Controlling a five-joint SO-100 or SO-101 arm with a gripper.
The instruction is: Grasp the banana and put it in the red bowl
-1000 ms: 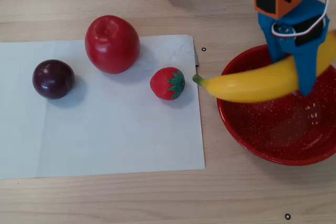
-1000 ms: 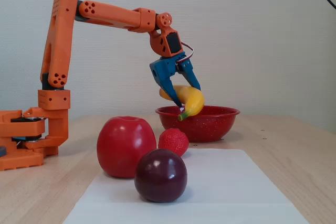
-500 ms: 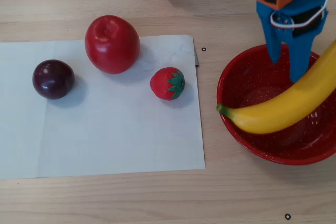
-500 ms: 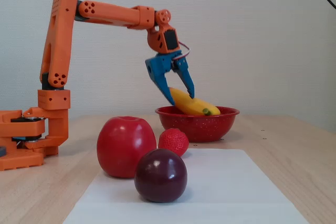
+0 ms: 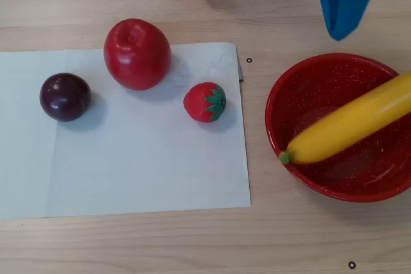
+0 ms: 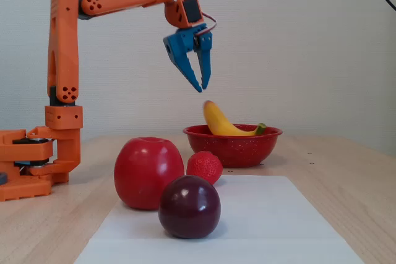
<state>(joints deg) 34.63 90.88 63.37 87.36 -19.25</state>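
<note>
The yellow banana [image 5: 353, 124] lies across the red bowl [image 5: 282, 97], its green stem tip resting on the bowl's near-left rim in the overhead view. In the fixed view the banana [image 6: 218, 122] leans inside the bowl [image 6: 232, 148], its end sticking up above the rim. My blue gripper [image 6: 201, 87] hangs in the air above the bowl, clear of the banana, with its fingers slightly apart and nothing between them. In the overhead view the gripper [image 5: 338, 30] shows at the top right, beyond the bowl.
A white paper sheet [image 5: 128, 171] holds a red apple [image 5: 137, 54], a dark plum [image 5: 65, 96] and a strawberry [image 5: 205, 102]. The orange arm base [image 6: 31, 165] stands at the left in the fixed view.
</note>
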